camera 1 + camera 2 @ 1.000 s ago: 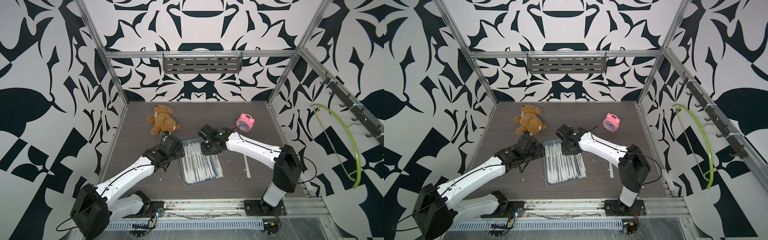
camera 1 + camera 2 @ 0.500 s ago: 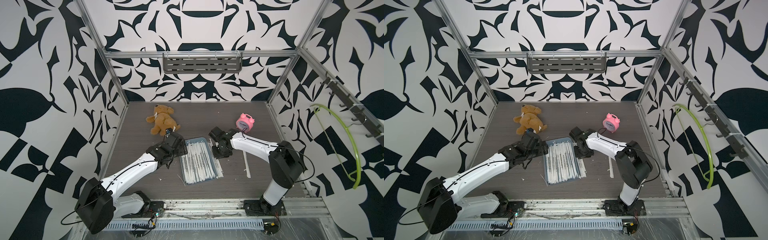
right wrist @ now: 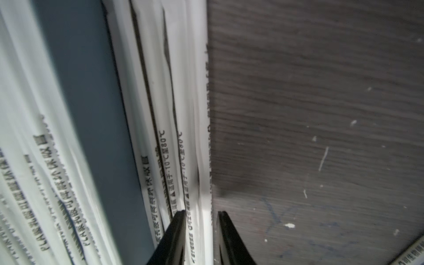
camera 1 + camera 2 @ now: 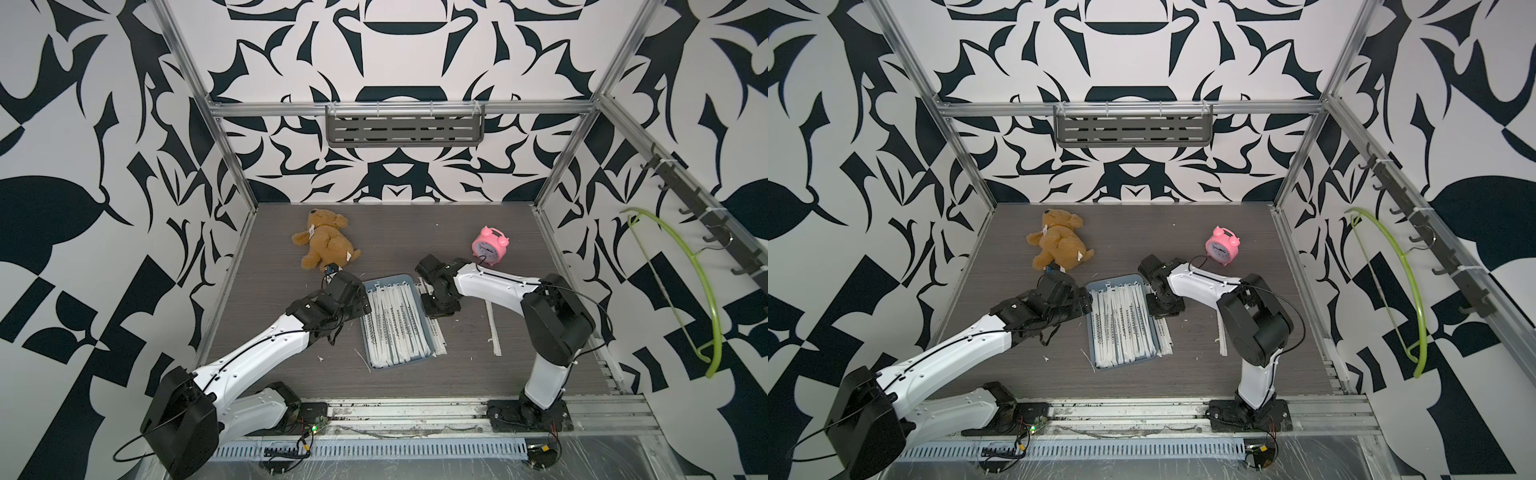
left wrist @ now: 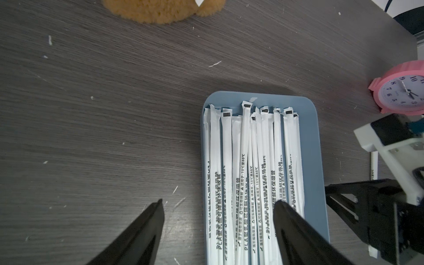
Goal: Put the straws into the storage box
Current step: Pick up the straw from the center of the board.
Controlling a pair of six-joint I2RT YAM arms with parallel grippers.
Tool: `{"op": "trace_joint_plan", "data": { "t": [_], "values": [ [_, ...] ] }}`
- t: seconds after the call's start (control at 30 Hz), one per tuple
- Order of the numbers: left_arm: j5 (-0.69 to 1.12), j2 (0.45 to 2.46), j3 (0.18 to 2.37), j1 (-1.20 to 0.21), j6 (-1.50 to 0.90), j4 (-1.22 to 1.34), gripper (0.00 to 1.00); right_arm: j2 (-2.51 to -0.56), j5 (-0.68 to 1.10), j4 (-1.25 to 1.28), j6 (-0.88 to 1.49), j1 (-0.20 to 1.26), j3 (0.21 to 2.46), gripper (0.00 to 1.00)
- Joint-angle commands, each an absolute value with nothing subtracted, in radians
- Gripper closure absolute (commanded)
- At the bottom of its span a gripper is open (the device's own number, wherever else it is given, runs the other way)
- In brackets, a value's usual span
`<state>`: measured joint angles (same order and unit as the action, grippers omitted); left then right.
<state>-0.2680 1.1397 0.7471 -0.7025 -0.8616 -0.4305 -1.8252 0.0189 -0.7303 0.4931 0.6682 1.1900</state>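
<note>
Top views: left arm stretched low, left end effector (image 4: 360, 308) at storage box (image 4: 388, 277) left rim; right end effector (image 4: 440, 309) down beside right rim (a second ago over far end).
Left wrist: fingers (image 5: 142, 234) spread wide above straws (image 5: 252, 160) in box.
Right wrist: fingers (image 3: 174, 236) narrowly straddle loose straw on tabletop (image 3: 321, 91); pinch unclear.

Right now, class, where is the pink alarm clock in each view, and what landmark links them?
Top view: pink alarm clock, beyond the storage box, to its right.
Top view: clock, same spot.
Left wrist: clock partly cut off, beyond the box.
Right wrist: absent.
Shared landmark: storage box.
</note>
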Motion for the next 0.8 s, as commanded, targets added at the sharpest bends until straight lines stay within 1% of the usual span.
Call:
{"op": "trace_joint_plan", "data": {
  "t": [0.0, 0.1, 0.17, 0.3, 0.37, 0.43, 0.53, 0.57, 0.67, 0.77],
  "values": [
    [-0.262, 1.15, 0.742, -0.706, -0.867, -0.42, 0.18, -1.822, -0.005, -0.723, 0.484, 0.668, 1.21, 0.72],
    [-0.261, 1.156, 0.75, -0.706, -0.861, -0.426, 0.18, -1.824, -0.011, -0.715, 0.475, 0.638, 1.184, 0.75],
    [-0.257, 1.157, 0.758, -0.706, -0.857, -0.433, 0.18, -1.805, -0.018, -0.715, 0.465, 0.606, 1.167, 0.75],
    [-0.262, 1.149, 0.747, -0.706, -0.861, -0.44, 0.18, -1.773, -0.005, -0.727, 0.433, 0.544, 1.155, 0.71],
    [-0.262, 1.147, 0.737, -0.706, -0.867, -0.429, 0.18, -1.774, 0.007, -0.745, 0.419, 0.528, 1.158, 0.67],
    [-0.26, 1.15, 0.743, -0.706, -0.866, -0.431, 0.18, -1.761, 0.002, -0.753, 0.415, 0.526, 1.158, 0.63],
    [-0.264, 1.149, 0.751, -0.709, -0.865, -0.437, 0.18, -1.731, -0.007, -0.788, 0.411, 0.544, 1.178, 0.62],
    [-0.265, 1.146, 0.749, -0.708, -0.866, -0.435, 0.18, -1.724, -0.021, -0.798, 0.417, 0.562, 1.187, 0.64],
    [-0.267, 1.15, 0.747, -0.708, -0.865, -0.441, 0.18, -1.723, -0.034, -0.789, 0.452, 0.633, 1.193, 0.76],
    [-0.266, 1.158, 0.751, -0.708, -0.863, -0.445, 0.18, -1.761, -0.044, -0.776, 0.48, 0.675, 1.207, 0.82]
  ]
}}
